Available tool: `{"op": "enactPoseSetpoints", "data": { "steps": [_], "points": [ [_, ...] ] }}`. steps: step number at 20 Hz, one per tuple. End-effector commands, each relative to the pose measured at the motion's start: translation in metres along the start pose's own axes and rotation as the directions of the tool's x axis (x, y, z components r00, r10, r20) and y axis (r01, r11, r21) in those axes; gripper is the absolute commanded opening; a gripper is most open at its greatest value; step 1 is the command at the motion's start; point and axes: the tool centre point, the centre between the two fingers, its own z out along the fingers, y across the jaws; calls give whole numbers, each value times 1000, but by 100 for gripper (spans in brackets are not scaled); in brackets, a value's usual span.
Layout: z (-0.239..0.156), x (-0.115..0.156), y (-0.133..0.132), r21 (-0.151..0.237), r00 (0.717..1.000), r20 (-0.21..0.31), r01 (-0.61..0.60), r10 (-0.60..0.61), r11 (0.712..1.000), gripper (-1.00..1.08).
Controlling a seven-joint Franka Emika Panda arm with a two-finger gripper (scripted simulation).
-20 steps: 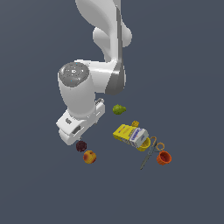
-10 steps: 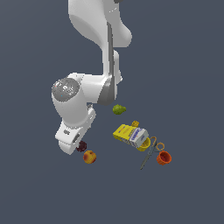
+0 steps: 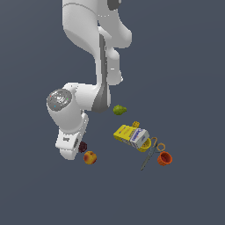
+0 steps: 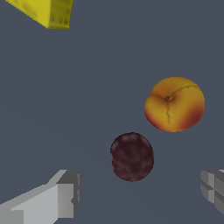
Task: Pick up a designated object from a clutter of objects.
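The gripper (image 4: 138,192) hangs low over the dark floor with its two fingers (image 4: 61,197) spread wide, nothing pinched between them. The dark plum (image 4: 131,156) lies on the floor in the gap between the fingers, touching neither. Just beside it, apart by a thin strip of floor, lies the red-orange peach (image 4: 175,104) (its stem dimple and seam face the wrist camera). A corner of the yellow box (image 4: 46,12) shows farther off.

In the exterior view the white hand (image 3: 70,143) has the plum (image 3: 82,146) half hidden against its edge, with the peach (image 3: 90,157) next to it toward the exterior view's right. Well apart from these, farther to that view's right, sit the green pear (image 3: 119,110), the yellow box (image 3: 125,132) with a blue-white end (image 3: 139,137), the scissors (image 3: 150,153) and the orange cup (image 3: 165,158)
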Motion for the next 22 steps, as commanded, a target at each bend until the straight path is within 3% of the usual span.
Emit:
{"op": "enactPoseSetpoints", "data": {
  "steps": [1,16,22],
  "points": [
    [6,-3,2,-5,999,-7,43,-43,999,100],
    [21,-9,4,-13,993,-20,114,-115,993,100],
    [47,-8,4,-14,993,-20,118,-118,993,100]
  ]
}}
